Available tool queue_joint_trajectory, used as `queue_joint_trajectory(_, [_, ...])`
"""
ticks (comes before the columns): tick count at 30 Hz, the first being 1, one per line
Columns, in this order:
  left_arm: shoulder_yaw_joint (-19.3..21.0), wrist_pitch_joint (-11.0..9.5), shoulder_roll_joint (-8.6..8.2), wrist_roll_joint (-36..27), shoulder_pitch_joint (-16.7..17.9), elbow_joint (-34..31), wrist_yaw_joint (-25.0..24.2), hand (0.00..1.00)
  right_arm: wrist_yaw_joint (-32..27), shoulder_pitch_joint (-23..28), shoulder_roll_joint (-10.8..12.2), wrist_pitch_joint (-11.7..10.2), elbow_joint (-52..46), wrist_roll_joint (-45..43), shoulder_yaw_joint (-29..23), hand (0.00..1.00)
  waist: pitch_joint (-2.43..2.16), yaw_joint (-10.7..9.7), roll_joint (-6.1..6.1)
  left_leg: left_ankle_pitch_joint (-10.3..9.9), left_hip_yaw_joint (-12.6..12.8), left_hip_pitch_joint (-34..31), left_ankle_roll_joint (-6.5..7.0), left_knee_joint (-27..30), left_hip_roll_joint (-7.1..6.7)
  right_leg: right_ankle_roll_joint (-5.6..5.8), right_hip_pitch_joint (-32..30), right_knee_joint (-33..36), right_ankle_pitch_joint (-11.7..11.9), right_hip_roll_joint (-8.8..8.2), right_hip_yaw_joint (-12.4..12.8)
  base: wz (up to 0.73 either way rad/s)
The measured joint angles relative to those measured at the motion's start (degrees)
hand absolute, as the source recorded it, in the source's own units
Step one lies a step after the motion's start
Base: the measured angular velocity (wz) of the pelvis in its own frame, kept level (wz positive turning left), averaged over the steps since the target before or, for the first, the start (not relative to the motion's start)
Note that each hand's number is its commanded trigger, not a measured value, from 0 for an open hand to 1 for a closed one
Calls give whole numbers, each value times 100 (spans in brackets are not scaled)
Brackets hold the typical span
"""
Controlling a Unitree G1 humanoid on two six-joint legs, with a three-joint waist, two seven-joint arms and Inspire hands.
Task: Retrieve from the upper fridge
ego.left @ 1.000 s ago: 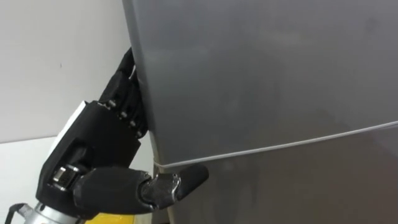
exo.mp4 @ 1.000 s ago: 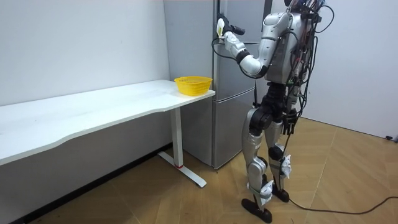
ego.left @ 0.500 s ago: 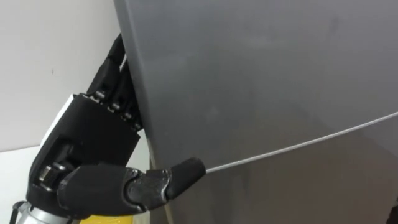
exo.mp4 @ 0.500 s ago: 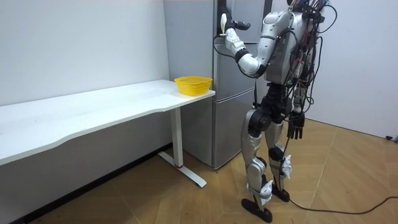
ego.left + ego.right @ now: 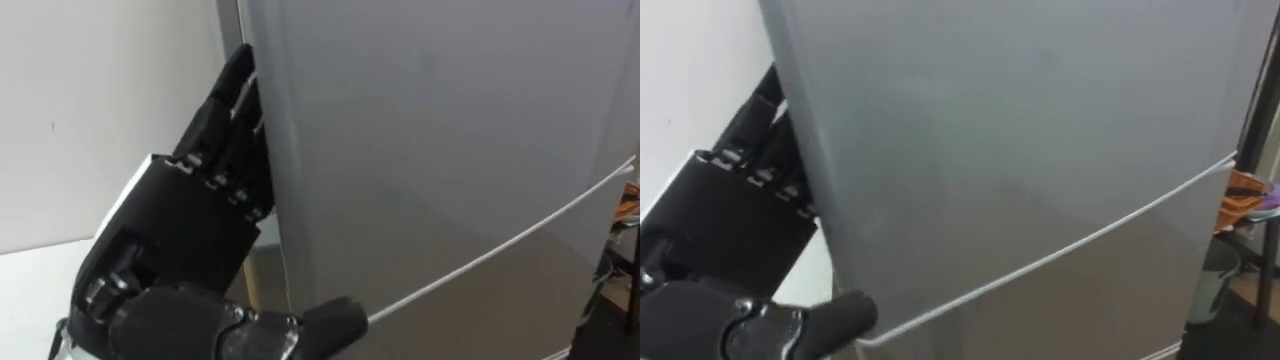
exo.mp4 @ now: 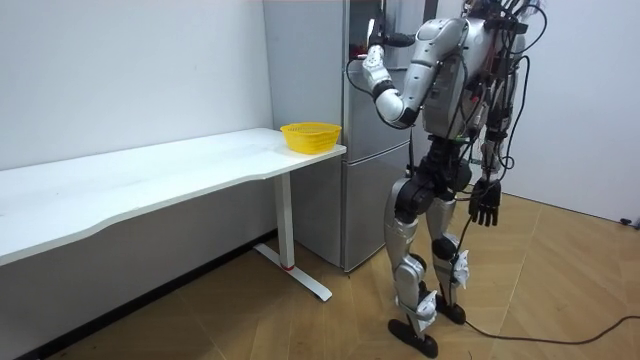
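Note:
The grey upper fridge door (image 5: 430, 150) fills the eye views, with a thin seam dividing it from the lower door (image 5: 500, 310). My left hand (image 5: 180, 240) grips the door's left edge: its fingers (image 5: 228, 120) lie along the side of the door and the thumb (image 5: 325, 322) presses on the front near the seam. A narrow gap shows behind that edge. What is inside the fridge is hidden. In the room view I stand close before the fridge (image 6: 365, 170), left arm raised to the door. My right hand (image 6: 484, 205) hangs relaxed at my side.
A long white table (image 6: 150, 180) stands to the room view's left of the fridge, with a yellow basket (image 6: 311, 135) at its near end. An orange object (image 5: 1250, 190) and a grey bin (image 5: 1215, 280) show past the fridge's right side.
The left hand has risen along the door edge and drawn it towards me. A small gap now shows. My torso has turned and the right arm still hangs at my side.

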Motion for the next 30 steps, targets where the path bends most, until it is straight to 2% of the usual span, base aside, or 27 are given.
queue_joint_trajectory(4, [-301,-4,29,-89,-124,0,-390,0,3,-53,-9,-3,25,37,-30,0,-9,-68,-79,-13,39,28,44,-6,-4,3,1,-6,64,7,140,-3])
queue_joint_trajectory(8, [-468,-16,129,-214,-236,1,-782,0,-2,-129,-16,-10,7,99,-28,0,3,-102,-140,-31,132,-1,72,14,2,10,-75,-6,83,6,186,-11])
queue_joint_trajectory(13, [-982,-13,218,-563,-481,-3,-1155,0,-12,-195,-44,-70,17,145,-24,0,-3,-169,-89,-45,251,-54,110,18,3,24,-187,-15,147,-1,211,-13])
queue_joint_trajectory(16, [-1157,40,259,-559,-790,1,-1217,0,-87,-210,-55,-127,20,194,-24,0,-18,-299,3,-51,316,-50,118,-11,2,37,-229,-11,155,-4,215,-15])
queue_joint_trajectory(17, [-1225,68,263,-559,-891,5,-1220,0,-110,-211,-66,-126,22,196,-23,0,-8,-366,23,-51,336,-51,118,-30,-1,38,-244,-18,155,-2,225,-17])
queue_joint_trajectory(19, [-1368,124,274,-558,-954,10,-1266,0,-110,-214,-75,-126,25,197,-12,0,-15,-474,88,-49,368,-29,115,-87,-1,59,-245,-14,141,-1,229,-18])
queue_joint_trajectory(20, [-1407,182,282,-558,-955,10,-1337,0,-97,-220,-75,-128,45,228,9,0,-17,-507,94,-42,461,33,99,-158,0,96,-236,-17,110,2,220,-33])
queue_joint_trajectory(24, [-1525,259,407,-558,-1020,22,-1500,0,-70,-189,-77,-161,48,476,222,0,-1,-651,67,-17,485,46,36,-208,35,102,-241,-25,103,45,167,-15])
queue_joint_trajectory(30, [-1555,327,473,-558,-1050,23,-1734,0,29,-158,-85,-170,37,669,266,0,4,-643,36,-4,563,62,-46,-217,119,101,-266,-26,103,120,166,-7])
